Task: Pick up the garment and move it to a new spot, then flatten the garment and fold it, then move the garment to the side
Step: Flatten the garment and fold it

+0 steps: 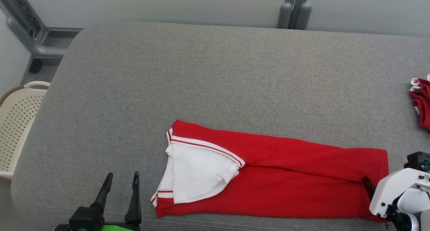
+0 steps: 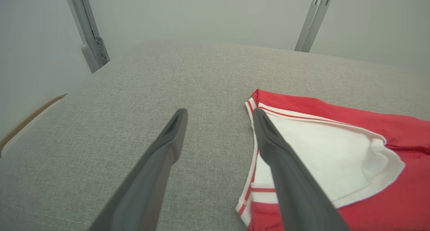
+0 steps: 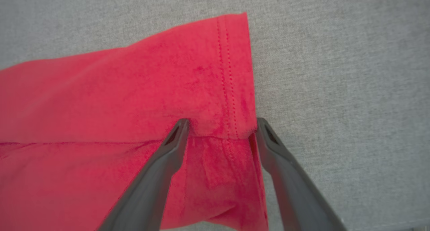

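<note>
Nearest me, my left gripper (image 1: 122, 175) hangs wide open and empty over the front edge of the grey cushioned surface (image 1: 215, 73). It sits just beside the sleeve end of the garment (image 1: 285, 184), placed, I judge, to take that end.

At the other end my right gripper (image 3: 222, 122) stands just as wide, straddling the stitched hem (image 3: 231, 73). One finger is over the red cloth and the other is at the cloth's edge against the grey. Nothing is pinched yet.

The garment is a red shirt with a white sleeve (image 1: 198, 174) folded across it. It lies as a long strip along the near edge, so I reckon the folding is partway done, with the two ends to be brought together next.

The right wrist view gives the double row of hem stitches and the crease at my fingertips, which my white wrist covers in the head view. The left wrist view gives the sleeve's striped trim up close.

Farther off, the head view adds a second red-and-white bundle (image 1: 422, 106) at the far right. It also takes in a pale perforated basket (image 1: 16, 123) off the left side and grey frame posts (image 1: 294, 9) at the back.
</note>
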### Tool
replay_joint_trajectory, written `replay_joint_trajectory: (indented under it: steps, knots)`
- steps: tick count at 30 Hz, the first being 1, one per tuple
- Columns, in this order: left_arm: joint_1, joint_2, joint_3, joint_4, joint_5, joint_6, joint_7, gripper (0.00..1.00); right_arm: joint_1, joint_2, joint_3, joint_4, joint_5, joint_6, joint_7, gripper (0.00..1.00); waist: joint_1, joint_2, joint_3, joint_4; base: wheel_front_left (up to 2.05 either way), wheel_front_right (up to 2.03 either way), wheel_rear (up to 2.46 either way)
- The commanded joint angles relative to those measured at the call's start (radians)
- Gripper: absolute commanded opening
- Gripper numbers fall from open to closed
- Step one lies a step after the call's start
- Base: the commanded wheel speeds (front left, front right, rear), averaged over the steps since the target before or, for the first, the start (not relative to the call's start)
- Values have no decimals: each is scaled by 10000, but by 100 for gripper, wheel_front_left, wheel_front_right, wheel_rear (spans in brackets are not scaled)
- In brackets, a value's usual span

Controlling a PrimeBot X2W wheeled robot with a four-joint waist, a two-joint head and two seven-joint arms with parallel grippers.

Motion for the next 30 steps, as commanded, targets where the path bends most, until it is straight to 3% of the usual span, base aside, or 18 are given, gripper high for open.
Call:
replay_joint_trajectory:
  steps: [1,8,15,16,19,20,30]
  knots:
    - [-197,13,13,-38,18,-21,-32,100,-21,-27,-53,12,-43,0,38,100,0,0,50,32,0,0,0]
    - [-288,13,-24,-43,-42,-22,-32,100,-44,-27,-180,1,-153,0,-65,100,0,0,268,1,0,0,0]
    - [-464,13,-157,11,-34,-23,-32,100,-419,-3,-45,777,38,0,-31,100,0,0,451,72,0,0,0]
    - [-476,13,-166,19,-19,-23,-32,100,-443,8,-28,903,31,0,-36,90,0,0,463,91,0,0,0]
    - [-472,31,-171,35,12,-23,-32,100,-553,14,-74,1230,-16,0,-85,12,0,0,480,133,0,0,0]
    - [-463,39,-160,42,20,-23,-32,100,-568,16,-92,1317,-38,0,-107,0,0,0,474,137,0,0,0]
    - [-238,43,-144,58,55,-22,-32,100,-879,-73,-986,1456,-315,-22,-538,0,0,0,213,-14,0,0,0]
